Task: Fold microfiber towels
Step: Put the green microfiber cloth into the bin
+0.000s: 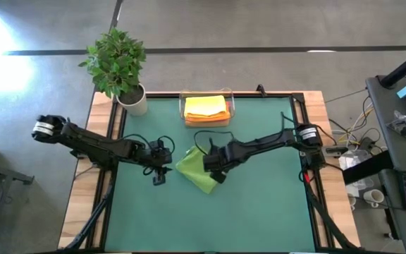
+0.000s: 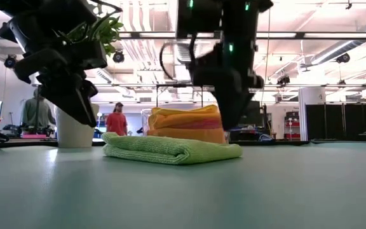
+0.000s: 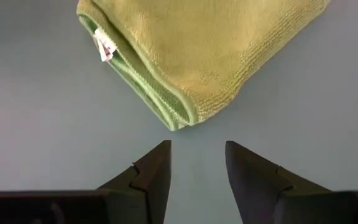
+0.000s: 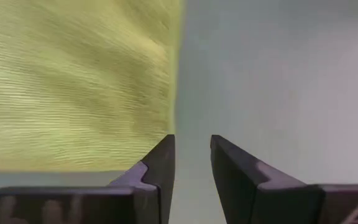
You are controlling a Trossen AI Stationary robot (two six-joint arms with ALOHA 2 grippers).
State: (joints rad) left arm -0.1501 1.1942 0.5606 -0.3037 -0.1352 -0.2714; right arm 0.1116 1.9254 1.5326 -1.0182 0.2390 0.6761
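I judge the job nearly done: the green towel point(image 1: 197, 171) lies folded on the mat point(image 1: 259, 212), just in front of the tray point(image 1: 232, 107) that holds the other folded towels point(image 1: 206, 107). My left end effector point(image 1: 159, 177) hangs open beside it; my right end effector point(image 1: 213, 171), slightly parted, grips nothing at its edge.

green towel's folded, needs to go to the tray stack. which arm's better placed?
Probably right. The right tool hangs open over the green towel, at its right edge. The left tool is open beside the towel's left corner, farther away.
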